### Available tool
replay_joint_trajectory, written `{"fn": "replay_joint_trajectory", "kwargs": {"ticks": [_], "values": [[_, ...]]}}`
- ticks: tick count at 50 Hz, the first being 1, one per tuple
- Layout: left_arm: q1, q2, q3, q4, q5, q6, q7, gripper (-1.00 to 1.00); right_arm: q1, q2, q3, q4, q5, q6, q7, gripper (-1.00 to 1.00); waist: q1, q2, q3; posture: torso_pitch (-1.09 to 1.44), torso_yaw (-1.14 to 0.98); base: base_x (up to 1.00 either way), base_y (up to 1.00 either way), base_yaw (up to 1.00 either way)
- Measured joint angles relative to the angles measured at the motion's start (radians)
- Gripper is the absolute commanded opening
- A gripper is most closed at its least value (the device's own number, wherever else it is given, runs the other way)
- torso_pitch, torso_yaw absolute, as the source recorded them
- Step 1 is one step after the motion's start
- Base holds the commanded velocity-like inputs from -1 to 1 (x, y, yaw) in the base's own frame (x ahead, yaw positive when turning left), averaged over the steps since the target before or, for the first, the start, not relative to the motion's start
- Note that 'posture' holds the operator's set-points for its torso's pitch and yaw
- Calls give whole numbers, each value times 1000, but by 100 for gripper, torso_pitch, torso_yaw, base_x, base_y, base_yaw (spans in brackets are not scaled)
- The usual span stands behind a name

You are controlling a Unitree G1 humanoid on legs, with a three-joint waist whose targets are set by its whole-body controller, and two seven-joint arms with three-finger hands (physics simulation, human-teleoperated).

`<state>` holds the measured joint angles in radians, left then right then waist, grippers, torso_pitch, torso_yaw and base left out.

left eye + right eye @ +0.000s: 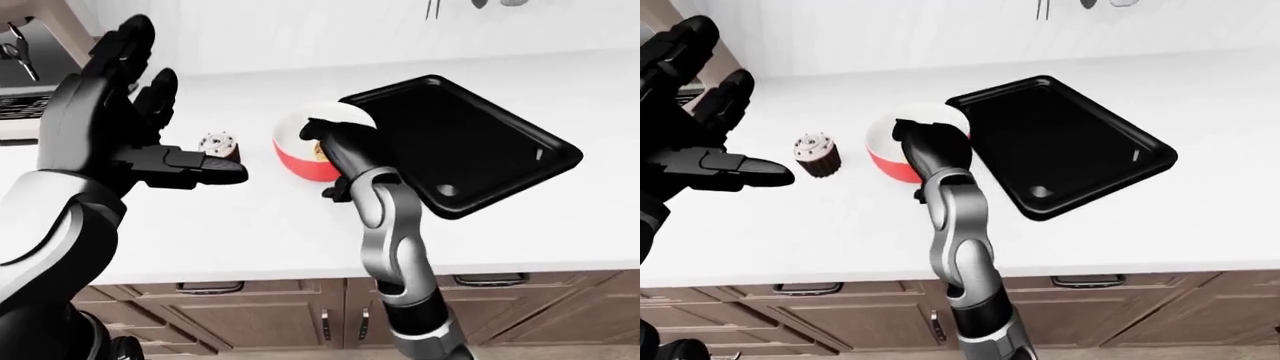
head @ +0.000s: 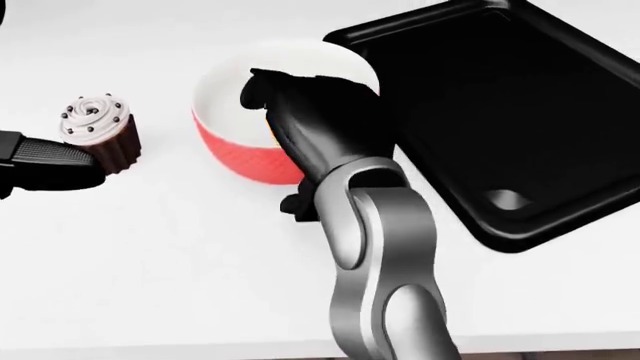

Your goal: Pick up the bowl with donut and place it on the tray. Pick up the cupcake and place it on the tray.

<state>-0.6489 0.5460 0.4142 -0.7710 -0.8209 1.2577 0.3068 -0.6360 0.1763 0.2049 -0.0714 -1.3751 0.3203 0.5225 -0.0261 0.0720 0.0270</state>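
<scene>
The bench (image 1: 250,225) is white. Brown drawers (image 1: 250,300) with handles sit under it. The wall (image 1: 300,30) is white.
</scene>
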Motion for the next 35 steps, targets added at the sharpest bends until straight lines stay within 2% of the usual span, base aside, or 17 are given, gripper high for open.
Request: {"fn": "replay_joint_trajectory", "kwargs": {"ticks": [5,10,15,16,17,23,29,32,35], "values": [[17,12,2,5,-29,-21,16,100,8,-8,1,45,-25,-54,-75,-10,1,1,-6,0,0,0,0,0],[24,27,8,8,-65,-33,39,100,16,-9,9,64,-62,-96,-130,-51,3,1,-10,0,0,0,0,0],[29,39,7,10,-96,-44,60,100,15,-9,4,61,-97,-109,-162,-73,4,1,-14,0,0,0,0,0],[30,41,7,10,-101,-46,64,100,16,-9,3,57,-105,-110,-164,-81,4,1,-15,0,0,0,0,0],[31,42,6,11,-105,-48,68,100,15,-10,2,51,-113,-110,-165,-99,3,1,-16,0,0,0,0,0],[37,53,-2,20,-119,-64,76,100,11,-9,-8,21,-130,-108,-150,-100,0,5,-19,0,0,0,0,0],[53,54,-3,22,-117,-75,73,100,8,-5,-28,-20,-124,-83,-78,-100,-9,8,-17,0,0,0,0,0],[51,56,3,18,-122,-77,73,100,22,-3,-17,9,-87,-80,-4,-100,-10,10,-3,0,0,0,0,0],[59,59,5,16,-129,-79,73,100,8,-5,-18,-10,-86,-78,23,-100,-7,12,9,0,0,0,0,0]]}}
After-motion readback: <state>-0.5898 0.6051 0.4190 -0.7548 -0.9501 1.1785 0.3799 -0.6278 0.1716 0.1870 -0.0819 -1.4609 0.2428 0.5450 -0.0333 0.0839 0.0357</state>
